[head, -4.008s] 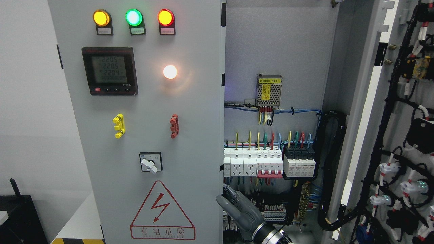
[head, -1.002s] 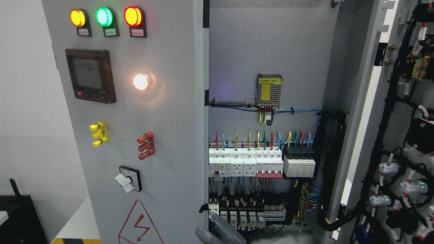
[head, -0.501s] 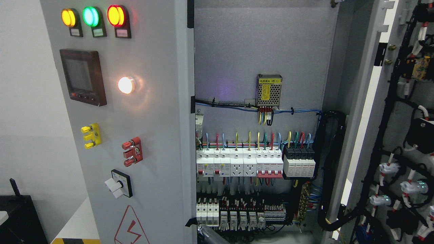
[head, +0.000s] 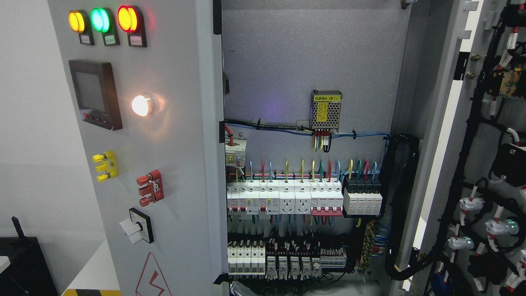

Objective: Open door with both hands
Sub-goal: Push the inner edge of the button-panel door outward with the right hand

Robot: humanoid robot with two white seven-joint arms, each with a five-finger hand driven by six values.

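left door [head: 172,164]: at picture left, partly swung out, cabinet interior [head: 287,61] exposed | hands: right one's tip visible at bottom edge by the door, finger state cannot be told | risk: door may swing back, or hand may snag wiring [head: 304,133]

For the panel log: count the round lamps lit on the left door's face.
4. Along the top of the left door in a row: yellow lamp, green lamp, red lamp. Lower, right of the meter: white lamp. None looks hidden.
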